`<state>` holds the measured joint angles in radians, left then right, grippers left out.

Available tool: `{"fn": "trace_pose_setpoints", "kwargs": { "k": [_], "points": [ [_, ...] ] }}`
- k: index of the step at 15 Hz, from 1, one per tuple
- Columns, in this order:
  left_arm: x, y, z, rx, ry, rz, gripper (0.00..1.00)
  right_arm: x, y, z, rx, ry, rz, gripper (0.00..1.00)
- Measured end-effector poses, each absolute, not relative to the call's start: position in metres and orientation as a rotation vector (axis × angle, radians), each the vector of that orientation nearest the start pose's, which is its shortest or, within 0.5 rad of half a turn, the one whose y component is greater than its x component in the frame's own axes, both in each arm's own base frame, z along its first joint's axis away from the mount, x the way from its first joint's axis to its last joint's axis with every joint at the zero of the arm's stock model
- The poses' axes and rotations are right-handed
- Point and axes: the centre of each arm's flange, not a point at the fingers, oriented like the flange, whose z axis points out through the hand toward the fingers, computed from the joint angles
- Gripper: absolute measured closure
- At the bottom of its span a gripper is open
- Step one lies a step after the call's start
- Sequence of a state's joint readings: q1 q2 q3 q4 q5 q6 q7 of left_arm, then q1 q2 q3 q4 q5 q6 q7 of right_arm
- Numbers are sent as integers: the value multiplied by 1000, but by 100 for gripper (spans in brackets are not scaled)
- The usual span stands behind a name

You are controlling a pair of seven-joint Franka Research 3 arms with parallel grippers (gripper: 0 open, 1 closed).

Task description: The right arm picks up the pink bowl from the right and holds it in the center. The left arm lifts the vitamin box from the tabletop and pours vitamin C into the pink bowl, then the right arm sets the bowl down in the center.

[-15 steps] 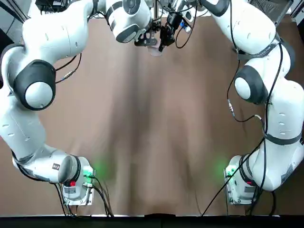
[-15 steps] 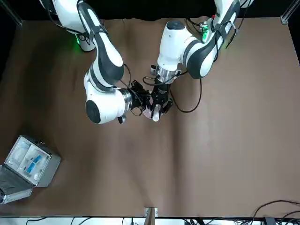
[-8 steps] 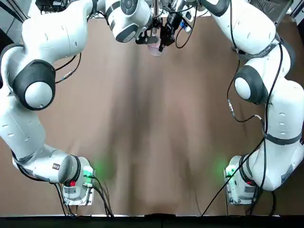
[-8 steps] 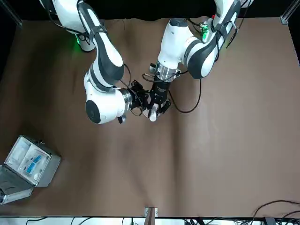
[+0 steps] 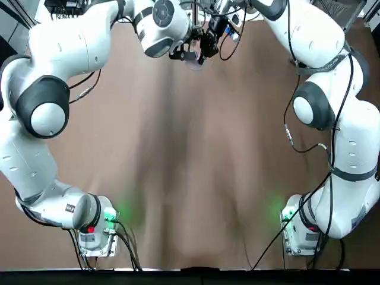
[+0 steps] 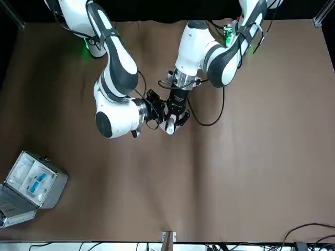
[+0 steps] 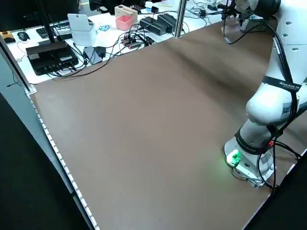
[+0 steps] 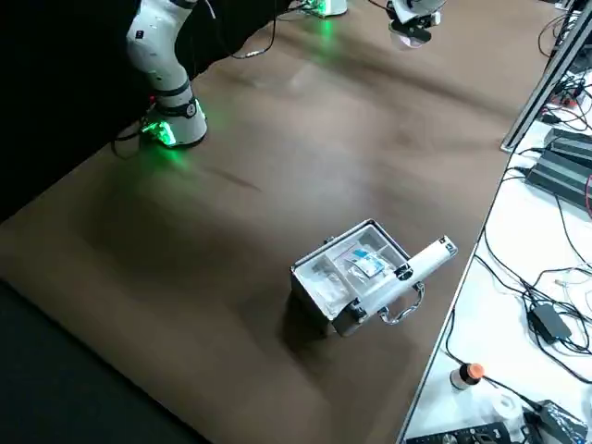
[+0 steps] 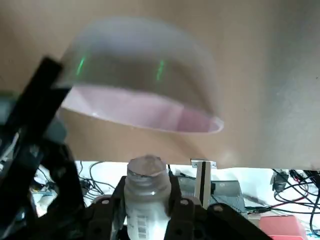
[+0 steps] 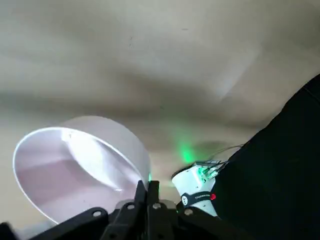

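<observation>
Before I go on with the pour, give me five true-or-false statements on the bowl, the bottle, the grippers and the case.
1. The left gripper holds the white bottle. True.
2. The pink bowl sits on the tabletop. False: the right gripper holds it by its wall, above the tabletop.
3. The grippers are far apart. False: they are close together.
4. The metal case stands open. True.
5. The case is in a gripper. False: it rests on the tabletop.

Robotics lab, arms (image 5: pixel 50 107) beside electronics (image 7: pixel 52 57).
</observation>
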<state>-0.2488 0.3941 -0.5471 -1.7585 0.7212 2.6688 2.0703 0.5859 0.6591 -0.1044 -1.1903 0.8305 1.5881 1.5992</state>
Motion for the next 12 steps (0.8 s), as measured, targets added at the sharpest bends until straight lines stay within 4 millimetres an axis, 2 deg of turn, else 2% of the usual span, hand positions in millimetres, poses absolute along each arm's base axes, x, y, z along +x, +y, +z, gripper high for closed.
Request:
{"fn": "trace_pose_setpoints", "kwargs": {
  "k": [7,12],
  "points": [
    [491,-471,429,244,2502,-367,64,590,417,409,-2244,1594,1131,98],
    [501,-461,442,303,2397,-421,64,589,418,409,-2244,1592,1131,98]
  ]
}}
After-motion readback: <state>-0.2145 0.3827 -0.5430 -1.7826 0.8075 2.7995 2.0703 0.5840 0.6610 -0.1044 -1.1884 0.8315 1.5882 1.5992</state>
